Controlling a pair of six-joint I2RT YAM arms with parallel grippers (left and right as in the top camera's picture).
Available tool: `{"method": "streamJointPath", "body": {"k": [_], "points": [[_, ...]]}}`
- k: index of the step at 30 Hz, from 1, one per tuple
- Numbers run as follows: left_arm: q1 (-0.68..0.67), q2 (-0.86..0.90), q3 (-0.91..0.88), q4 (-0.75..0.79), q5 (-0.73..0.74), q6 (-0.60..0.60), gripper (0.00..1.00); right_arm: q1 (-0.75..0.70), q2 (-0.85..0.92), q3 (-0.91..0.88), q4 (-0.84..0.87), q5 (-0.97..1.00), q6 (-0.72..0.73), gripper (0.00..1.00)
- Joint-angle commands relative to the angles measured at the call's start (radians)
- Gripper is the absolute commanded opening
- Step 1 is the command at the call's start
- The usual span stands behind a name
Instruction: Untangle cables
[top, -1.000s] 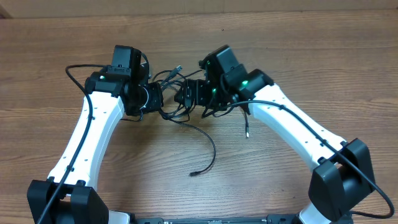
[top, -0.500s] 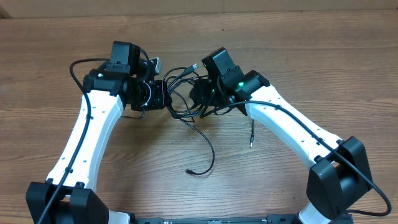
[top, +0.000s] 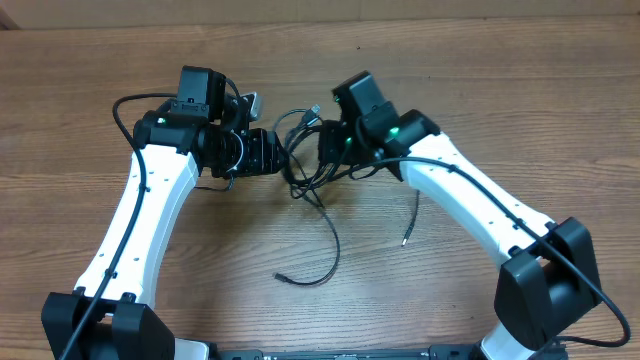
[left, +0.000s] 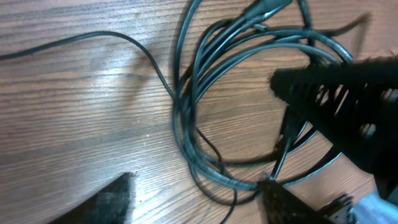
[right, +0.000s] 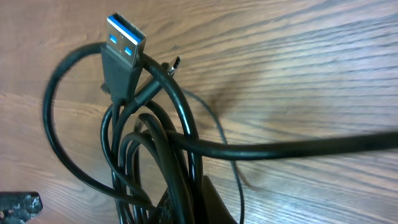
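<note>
- Left gripper, black with two fingers, is released: its fingertips stand well apart high above the brown wood-grain table, with nothing pinched between them.
- Right gripper, also black, is clenched on the thin black flexible cables, holding several strands bunched together and lifted off the wood.
- Between the two grippers the cables form a loose tangle of overlapping loops. One loop passes right beside a left fingertip, and I cannot tell whether it touches.
- A silver USB plug with a blue insert sticks up from the held bunch.
- One long strand curves away from the tangle toward the robot base and lies on the table, ending in a small plug.
- Another strand trails beside the white right arm.
</note>
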Motion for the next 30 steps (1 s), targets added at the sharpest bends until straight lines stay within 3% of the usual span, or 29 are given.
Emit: {"method": "streamJointPath", "body": {"k": [1,3,8,11,15,18,23,30], "points": [[0.001,-0.019,0.027,0.008,0.002,-0.101,0.79,-0.045,0.008,-0.004,0.011,-0.036,-0.001,0.04],[0.0,-0.019,0.027,0.007,0.007,-0.208,0.8,-0.05,0.008,-0.004,0.015,-0.031,-0.001,0.04],[-0.024,-0.019,0.026,-0.061,0.039,-0.655,0.63,-0.051,0.008,-0.004,0.04,-0.031,0.003,0.04],[-0.057,-0.019,0.012,-0.077,0.055,-0.883,0.72,-0.051,0.008,-0.004,0.041,-0.031,0.002,0.04],[-0.113,-0.017,-0.008,-0.075,0.073,-1.106,0.76,-0.051,0.008,-0.005,0.04,-0.031,0.002,0.04],[-0.15,-0.013,-0.008,-0.071,0.016,-1.213,0.73,-0.051,0.008,-0.005,0.036,-0.031,0.002,0.04],[-0.186,-0.005,-0.009,-0.07,-0.071,-1.378,0.59,-0.051,0.008,-0.005,0.019,-0.031,0.002,0.04],[-0.216,-0.002,-0.01,-0.071,-0.148,-1.491,0.62,-0.051,0.008,-0.005,0.014,-0.031,0.002,0.04]]}}
